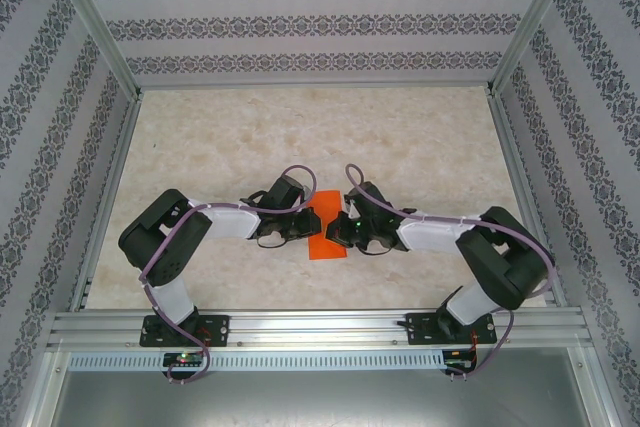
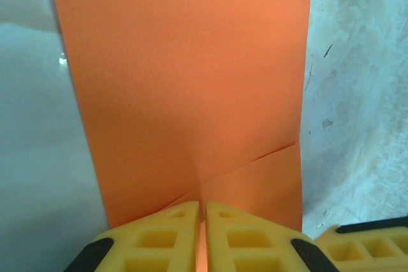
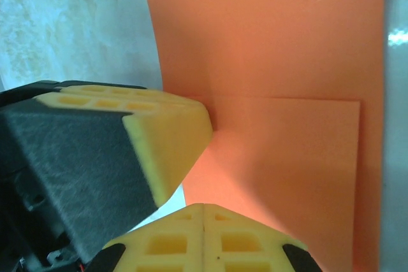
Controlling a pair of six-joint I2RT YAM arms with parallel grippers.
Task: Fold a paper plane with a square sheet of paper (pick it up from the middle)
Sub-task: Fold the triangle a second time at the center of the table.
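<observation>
Evidently a feather-light, floppy sheet, met by jaws from both sides.
The square sheet of paper (image 1: pixel 327 238), bright orange and showing a crease and a folded-over flap, sits toward the near edge of the table (image 1: pixel 420 147), midway between its side edges. Being so thin, it will likely bend, slip and crumple under any hard squeeze, so I judge mid-edge, by the crease, the best hold. The left jaws are slightly open, with orange showing in their gap, at its edge. The right jaws meet pad to pad at the opposite edge, but I cannot tell whether paper lies between them.
</observation>
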